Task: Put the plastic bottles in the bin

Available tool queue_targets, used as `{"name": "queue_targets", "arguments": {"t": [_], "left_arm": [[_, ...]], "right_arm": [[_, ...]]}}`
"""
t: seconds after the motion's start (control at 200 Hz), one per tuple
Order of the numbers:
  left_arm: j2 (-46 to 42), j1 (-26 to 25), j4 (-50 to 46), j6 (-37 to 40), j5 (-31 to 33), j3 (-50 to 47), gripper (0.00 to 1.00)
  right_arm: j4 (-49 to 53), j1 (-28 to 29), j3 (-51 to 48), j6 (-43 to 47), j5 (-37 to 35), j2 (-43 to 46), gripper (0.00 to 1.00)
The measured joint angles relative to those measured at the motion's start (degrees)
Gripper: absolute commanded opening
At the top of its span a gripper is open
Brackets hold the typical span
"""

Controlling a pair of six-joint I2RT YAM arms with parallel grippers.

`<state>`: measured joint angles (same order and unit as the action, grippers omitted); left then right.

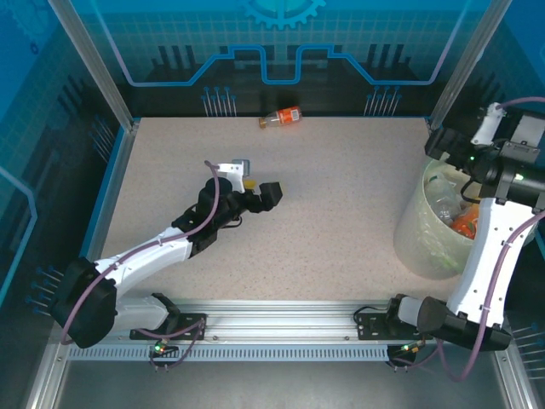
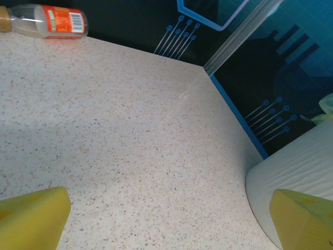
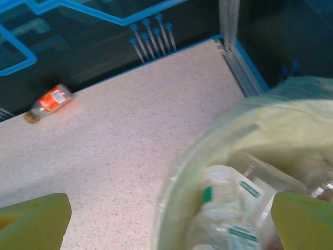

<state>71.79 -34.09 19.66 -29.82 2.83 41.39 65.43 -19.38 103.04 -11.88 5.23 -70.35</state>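
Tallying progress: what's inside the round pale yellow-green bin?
Inside the bag-lined round pale yellow-green bin: several clear plastic bottles and an orange-filled bottle. Lower layers are covered by those on top, so the count cannot be told.

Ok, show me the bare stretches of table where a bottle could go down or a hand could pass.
Widest: the table between the left gripper and the bin. Also bare: the far left corner, left of the lying bottle, and the far right corner beyond the bin. Crowded: the bin's mouth, under the right arm.
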Motion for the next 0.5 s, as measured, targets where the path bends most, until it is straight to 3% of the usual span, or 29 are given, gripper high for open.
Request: {"name": "queue_targets", "arguments": {"t": [0.5], "left_arm": [[-1.40, 3.72, -0.57, -7.30, 2.73, -1.46, 0.99]], "right_arm": [[-16.55, 32.89, -4.66, -2.10, -2.34, 0.22, 1.00]]}}
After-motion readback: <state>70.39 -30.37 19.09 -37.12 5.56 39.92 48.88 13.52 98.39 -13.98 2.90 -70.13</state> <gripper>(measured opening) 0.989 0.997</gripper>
